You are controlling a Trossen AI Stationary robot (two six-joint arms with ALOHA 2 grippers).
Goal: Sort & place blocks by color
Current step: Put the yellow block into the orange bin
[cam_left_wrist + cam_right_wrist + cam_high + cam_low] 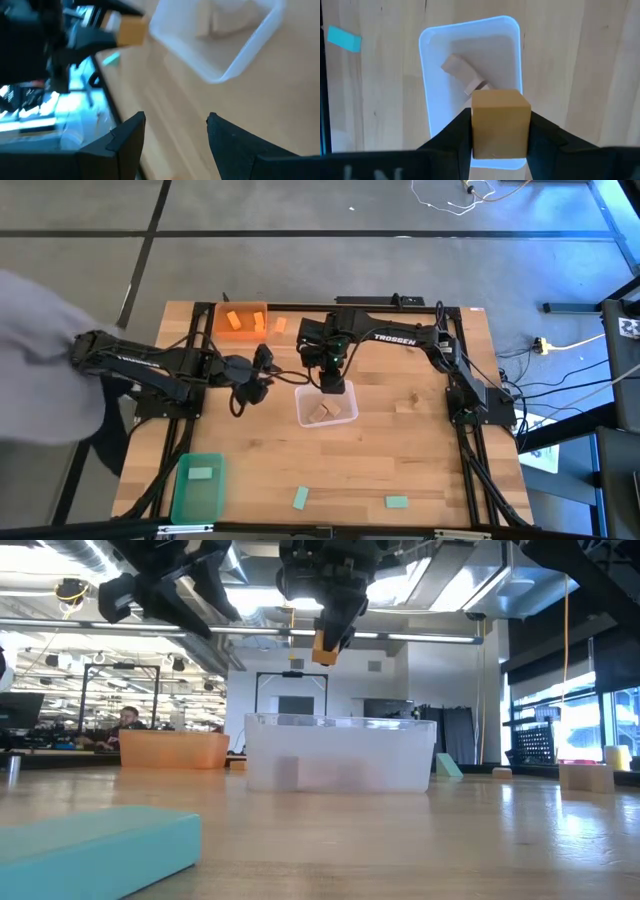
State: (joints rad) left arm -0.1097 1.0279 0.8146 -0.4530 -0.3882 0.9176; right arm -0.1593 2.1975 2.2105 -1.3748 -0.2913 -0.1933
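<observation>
My right gripper (pixel 500 131) is shut on an orange wooden block (pixel 500 117) and hovers over the far edge of the clear bin (pixel 428 90). Two tan blocks (pixel 462 74) lie in that bin. In the low view the held block (pixel 325 648) hangs well above the bin (pixel 340 752). My left gripper (pixel 175 127) is open with nothing in it, raised over the table just left of the clear bin (pixel 326 405). Mint green blocks (pixel 300 498) (pixel 397 502) lie flat near the table's near edge. My right gripper pinches the orange block by two opposite side faces (pixel 476 125), one finger (pixel 455 134) on each side. The fingers come from above, pointing down. The block is lifted clear and level, over the clear bin's far edge.
The orange bin (pixel 240 318) with orange blocks stands at the far left; one orange block (pixel 280 325) lies beside it. The green bin (pixel 197 485) at the near left holds a green block. A tan block (pixel 407 402) lies right of the clear bin. A person's grey sleeve (pixel 40 360) is at the left edge.
</observation>
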